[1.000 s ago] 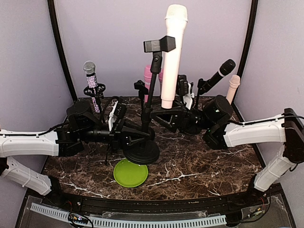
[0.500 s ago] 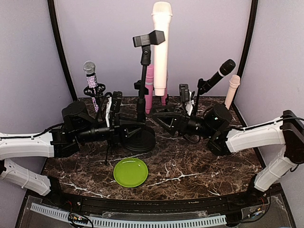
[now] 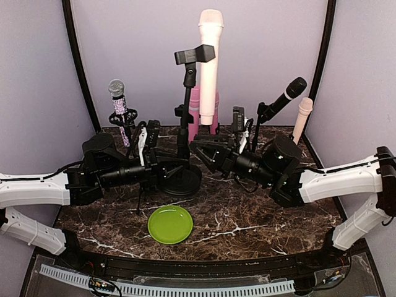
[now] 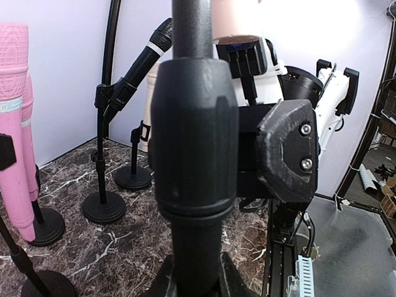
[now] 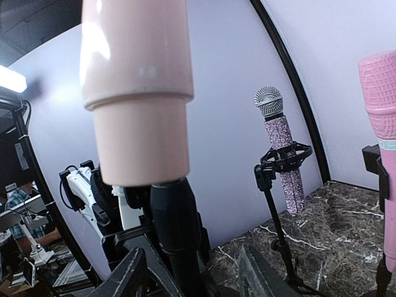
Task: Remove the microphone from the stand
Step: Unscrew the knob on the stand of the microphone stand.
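Microphone (image 5: 136, 80) head outside right-wrist view

the right gripper (image 5: 190, 275) holds its dark fingers spread, a black stand pole (image 5: 174, 226) between them. just above sits the pale microphone (image 5: 136, 86). ahead to the right stand a glittery microphone (image 5: 281, 151) and a pink microphone (image 5: 380, 154).

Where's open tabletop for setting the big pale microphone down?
Bare marble tabletop right of the green plate, bordered by the right arm. A narrower strip lies left of the plate, below the left arm. Crowded at the back: microphone stands.
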You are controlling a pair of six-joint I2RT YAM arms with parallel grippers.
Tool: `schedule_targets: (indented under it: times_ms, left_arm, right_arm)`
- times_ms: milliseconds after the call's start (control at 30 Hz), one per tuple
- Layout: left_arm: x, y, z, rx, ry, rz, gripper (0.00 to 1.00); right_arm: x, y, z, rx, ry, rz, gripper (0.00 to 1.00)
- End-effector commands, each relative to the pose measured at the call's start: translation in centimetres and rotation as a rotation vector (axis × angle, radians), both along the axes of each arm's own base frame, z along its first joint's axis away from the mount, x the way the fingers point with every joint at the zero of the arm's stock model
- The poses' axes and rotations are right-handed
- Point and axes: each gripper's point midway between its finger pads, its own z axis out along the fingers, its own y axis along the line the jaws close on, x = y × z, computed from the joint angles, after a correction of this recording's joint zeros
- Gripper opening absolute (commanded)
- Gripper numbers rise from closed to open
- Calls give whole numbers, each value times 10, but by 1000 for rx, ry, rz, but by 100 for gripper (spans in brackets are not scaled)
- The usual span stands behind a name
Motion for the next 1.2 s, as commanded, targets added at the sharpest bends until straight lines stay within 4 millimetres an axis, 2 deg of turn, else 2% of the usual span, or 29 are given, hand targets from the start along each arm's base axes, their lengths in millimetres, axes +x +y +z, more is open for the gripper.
schedule_targets:
  times_ms: [0,267,433,833,1167]
  left_arm:
    - [-4,6,41,-98,-93,3,0]
    - [-4,4,39,-90,-89,2,0]
    - [-3,4,39,-87,-90,1,0]
    - [-4,-2,32,-66,-74,-24,0]
    - [-7,-5,32,-66,-69,-48,0]
  right_arm:
    - [2,3,20,24,-42,-51,50]
    - [-15,12,30,48,-75,23,50]
    - [-18,20,27,39,-65,56,47]
    - [-32,28,38,40,-114,130,41]
    - [-31,33,37,19,-123,135,43]
